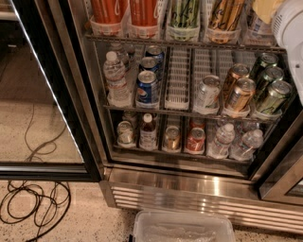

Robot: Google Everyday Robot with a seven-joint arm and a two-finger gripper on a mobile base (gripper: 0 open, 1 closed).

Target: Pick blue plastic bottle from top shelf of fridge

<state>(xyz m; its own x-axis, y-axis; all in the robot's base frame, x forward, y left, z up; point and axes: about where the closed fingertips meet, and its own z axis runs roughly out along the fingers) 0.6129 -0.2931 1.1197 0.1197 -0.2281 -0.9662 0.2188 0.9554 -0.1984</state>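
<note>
Standing in the way: tall orange cans [109,9], a green can [184,13] and a gold can [227,14] fill the top shelf [184,42] lanes left of the bottle.
Below the top shelf: racks of short cans and water bottles [116,78].
Floor: a clear bin [182,229] and black cables [33,208] lie well below the top shelf, before the fridge [189,184].
blue plastic bottle [258,21]: top shelf lane just right of the gold can, only its lower part showing, just beside the white arm [289,28].
hand: beyond the arm, above the top shelf's right end, out of view; its grip cannot be told.
</note>
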